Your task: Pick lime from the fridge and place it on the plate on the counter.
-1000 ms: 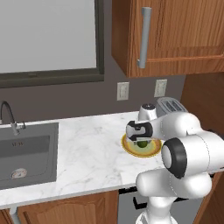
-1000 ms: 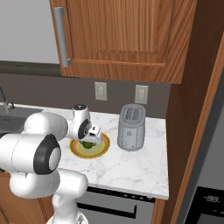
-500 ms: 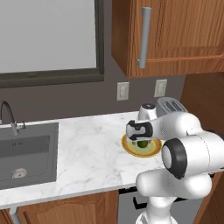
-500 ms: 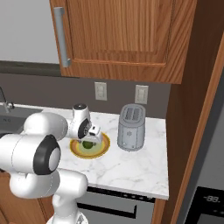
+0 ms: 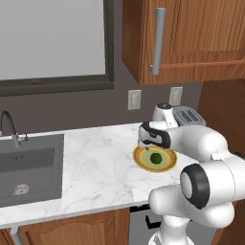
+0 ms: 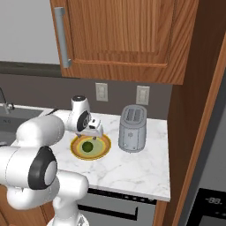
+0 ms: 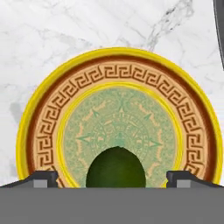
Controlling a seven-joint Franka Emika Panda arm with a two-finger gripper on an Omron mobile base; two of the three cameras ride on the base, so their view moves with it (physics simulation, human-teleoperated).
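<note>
Dark green lime [image 7: 116, 167] sits on the pale green centre of the plate [image 7: 43, 113], inside the yellow rim with its key-pattern band; the plate rests on the white marble counter [image 5: 95, 162], just left of a grey toaster [image 6: 132, 128]. Both base views put the lime [image 5: 155, 158] on the plate's centre with the gripper [image 6: 90, 132] poised just above it. In the hand view the two finger tips [image 7: 41, 178] stand wide apart, one on either side of the fruit, with clear gaps between tip and fruit: jaws open, holding nothing. The placing looks done; what remains, by my reading, is getting the hand away cleanly. Risks from here: the lime is round and the dish shallow, so a finger brushing it on the way up, or any sideways drift before the fingers clear its top, could set it rolling over the rim onto the counter. A skewed lift could also catch the plate's [image 5: 143, 165] rim and slide it. The toaster stands near on the right, so a wide swing that way could clip it. Against the pictures from a second and half a second ago, the arm has risen higher above the lime; plate and lime sit in the same places, with no visible shift of the base.
</note>
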